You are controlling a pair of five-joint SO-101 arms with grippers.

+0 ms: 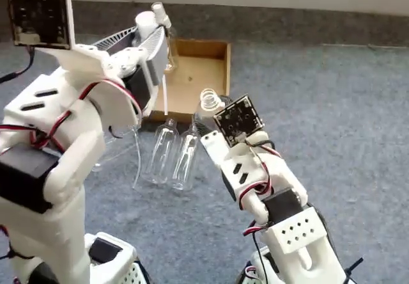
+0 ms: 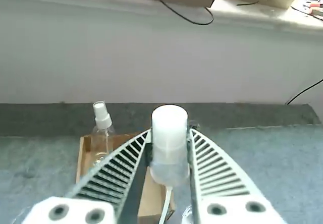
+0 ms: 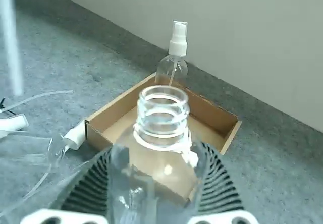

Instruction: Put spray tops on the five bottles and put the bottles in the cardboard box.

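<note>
Surface: grey carpet (image 1: 332, 137) under both arms, with a pale wall rising behind it.
Cardboard box (image 1: 214, 73): open-topped and flat on the carpet, just past both grippers.
Capped bottle (image 3: 173, 65): upright in the box's far corner near the wall, with its spray head fitted.
Left gripper (image 2: 169, 151): fingers clamped on a white spray top (image 2: 169, 123), held high over the box's edge; its dip tube (image 1: 165, 95) hangs straight down.
Right gripper (image 3: 159, 153): fingers closed around a clear open bottle (image 3: 161, 108), upright with its threaded neck bare, near the box's front wall.
Lying bottles (image 1: 172, 151): two clear ones side by side on the carpet, between the arms and just in front of the box.
Loose spray tops: one (image 3: 75, 135) beside the box's near corner, another (image 3: 11, 123) farther off, thin tubes trailing over the carpet.
</note>
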